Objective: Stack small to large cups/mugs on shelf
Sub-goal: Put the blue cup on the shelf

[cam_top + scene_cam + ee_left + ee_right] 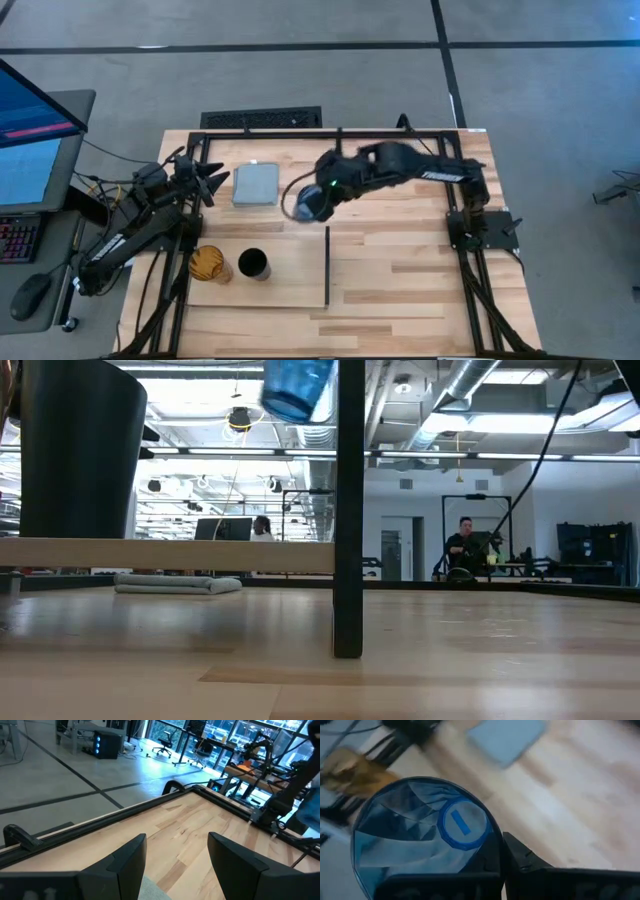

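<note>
My right gripper (310, 200) is shut on the blue translucent cup (303, 205), held in the air above the table's middle, just beyond the far edge of the shelf. In the low view the blue cup (295, 385) hangs high and tilted. The amber cup (210, 265) and the black cup (253, 265) stand upright side by side on the pale shelf board (290, 285), which has a black strip (328, 265) along its right edge. My left gripper (175, 865) is open and empty at the far left, next to the grey-blue pad (255, 185). My right gripper holds the blue cup by its side wall (487, 855). One dark finger (520, 860) lies against the outside of the wall; the cup hides the other finger. The cup is lifted clear of the table and tilted.
The grey-blue square pad (175, 584) lies flat on the table behind the shelf's left part. A black frame (330, 133) runs around the table's far and side edges. Bare wood (400, 270) lies right of the black strip. People sit in the room beyond the table.
</note>
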{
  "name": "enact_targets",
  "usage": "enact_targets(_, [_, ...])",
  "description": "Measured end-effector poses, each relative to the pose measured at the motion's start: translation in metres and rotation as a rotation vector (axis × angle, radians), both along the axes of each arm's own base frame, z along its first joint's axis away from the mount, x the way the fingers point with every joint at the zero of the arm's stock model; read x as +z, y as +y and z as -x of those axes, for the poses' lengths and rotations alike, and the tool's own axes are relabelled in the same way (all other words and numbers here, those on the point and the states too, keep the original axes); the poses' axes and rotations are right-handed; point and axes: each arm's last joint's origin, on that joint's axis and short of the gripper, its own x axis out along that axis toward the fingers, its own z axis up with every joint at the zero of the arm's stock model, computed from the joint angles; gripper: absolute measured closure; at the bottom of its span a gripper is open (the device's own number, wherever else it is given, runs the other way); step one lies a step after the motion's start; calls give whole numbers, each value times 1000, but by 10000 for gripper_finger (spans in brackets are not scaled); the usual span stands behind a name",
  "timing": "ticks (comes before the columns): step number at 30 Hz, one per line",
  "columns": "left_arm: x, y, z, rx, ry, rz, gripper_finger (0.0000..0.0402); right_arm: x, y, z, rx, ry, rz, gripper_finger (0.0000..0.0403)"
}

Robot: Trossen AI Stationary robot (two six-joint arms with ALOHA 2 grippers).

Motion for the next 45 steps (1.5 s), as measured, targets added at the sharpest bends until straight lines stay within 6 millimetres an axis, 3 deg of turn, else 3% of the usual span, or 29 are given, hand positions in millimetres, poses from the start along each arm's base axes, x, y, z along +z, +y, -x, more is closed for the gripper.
enact_targets(9, [0,0,0,0,4,2,198,-36,41,-25,46,67,-95,393])
enact_targets(18, [-1,0,0,-1,8,6,198,-44,67,-29,49,56,-141,393])
enact_targets(23, [-1,0,0,0,7,9,198,-51,74,-34,62,71,-152,393])
enact_targets(34, [-1,0,0,0,6,18,198,-97,84,-65,126,136,-220,393])
enact_targets(45, [-2,0,0,2,7,23,198,-110,79,-62,109,252,-185,393])
